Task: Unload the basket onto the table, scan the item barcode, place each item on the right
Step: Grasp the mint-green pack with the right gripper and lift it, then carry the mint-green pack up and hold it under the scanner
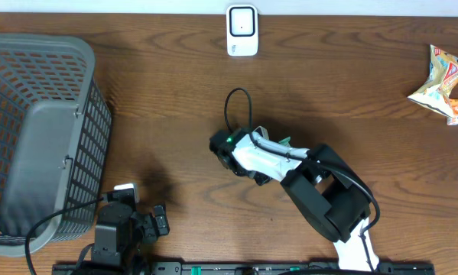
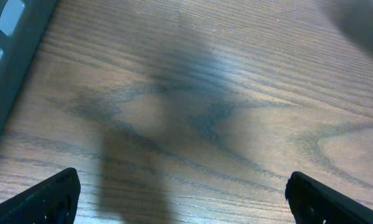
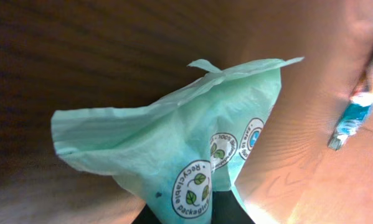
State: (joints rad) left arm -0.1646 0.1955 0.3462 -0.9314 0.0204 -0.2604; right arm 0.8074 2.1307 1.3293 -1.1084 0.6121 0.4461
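The item is a pale green packet printed with round "Recyclable packaging" leaf marks. It fills the right wrist view, and my right gripper is shut on its lower end. No barcode shows on the side facing the camera. In the overhead view only a sliver of the packet peeks from under the right arm at mid-table. The white scanner stands at the far edge, well beyond the arm. My left gripper hangs open over bare wood near the front left, holding nothing.
A grey mesh basket takes up the left side, close to the left arm. Crumpled snack packets lie at the far right. A blue-tipped packet lies on the wood beside the held item.
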